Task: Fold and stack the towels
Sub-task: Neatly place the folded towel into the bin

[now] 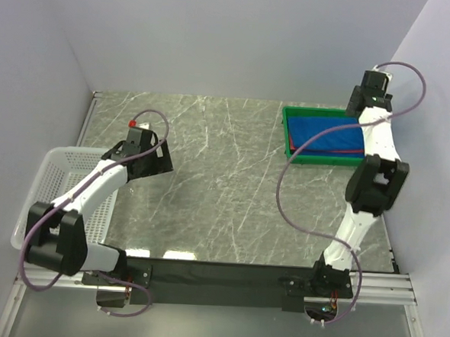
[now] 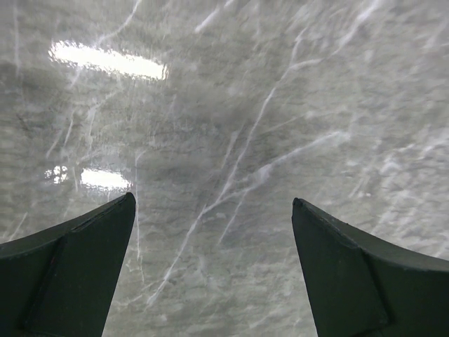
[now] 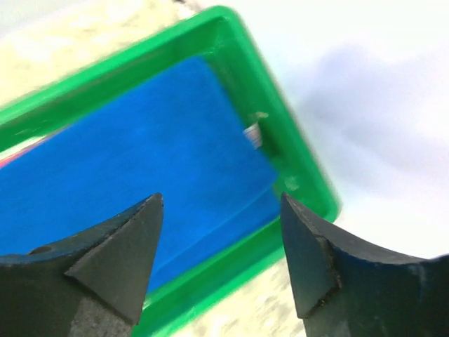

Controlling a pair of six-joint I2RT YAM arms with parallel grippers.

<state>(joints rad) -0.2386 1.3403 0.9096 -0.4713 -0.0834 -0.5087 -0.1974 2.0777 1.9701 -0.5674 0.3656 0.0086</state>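
Folded blue towels (image 1: 323, 134) lie stacked in the green tray (image 1: 288, 139) at the back right, with a pink-red towel edge (image 1: 327, 152) showing along the stack's near side. My right gripper (image 1: 360, 108) hovers over the tray's right end. In the right wrist view it (image 3: 221, 196) is open and holds nothing, with the top blue towel (image 3: 140, 154) and the tray rim (image 3: 287, 119) below it. My left gripper (image 1: 158, 158) hangs at the left of the table; in the left wrist view it (image 2: 212, 200) is open above bare marble.
A white lattice basket (image 1: 48, 184) stands at the left edge, beside the left arm. The grey marble table (image 1: 224, 184) stretches between the arms. Pale walls close in on the left, back and right, and the right wall runs just past the tray.
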